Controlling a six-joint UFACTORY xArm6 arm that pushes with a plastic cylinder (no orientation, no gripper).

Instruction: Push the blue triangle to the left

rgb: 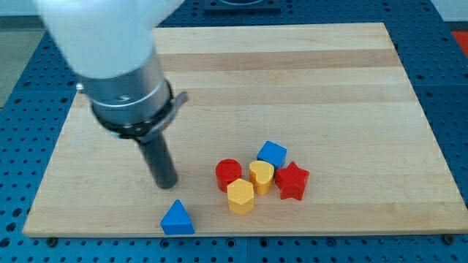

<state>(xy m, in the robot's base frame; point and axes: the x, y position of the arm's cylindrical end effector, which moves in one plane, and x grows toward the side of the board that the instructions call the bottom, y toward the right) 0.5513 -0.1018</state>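
The blue triangle (177, 218) lies near the board's bottom edge, left of centre. My tip (166, 183) is the lower end of the dark rod; it sits just above the triangle in the view and slightly to its left, a small gap apart. A cluster stands to the right: a red cylinder (228, 174), a yellow heart-like block (261, 175), a yellow hexagon (240, 196), a blue cube (272, 154) and a red star (292, 181).
The wooden board (307, 80) lies on a blue perforated table (22, 109). The arm's white and grey body (117, 58) covers the view's upper left part of the board.
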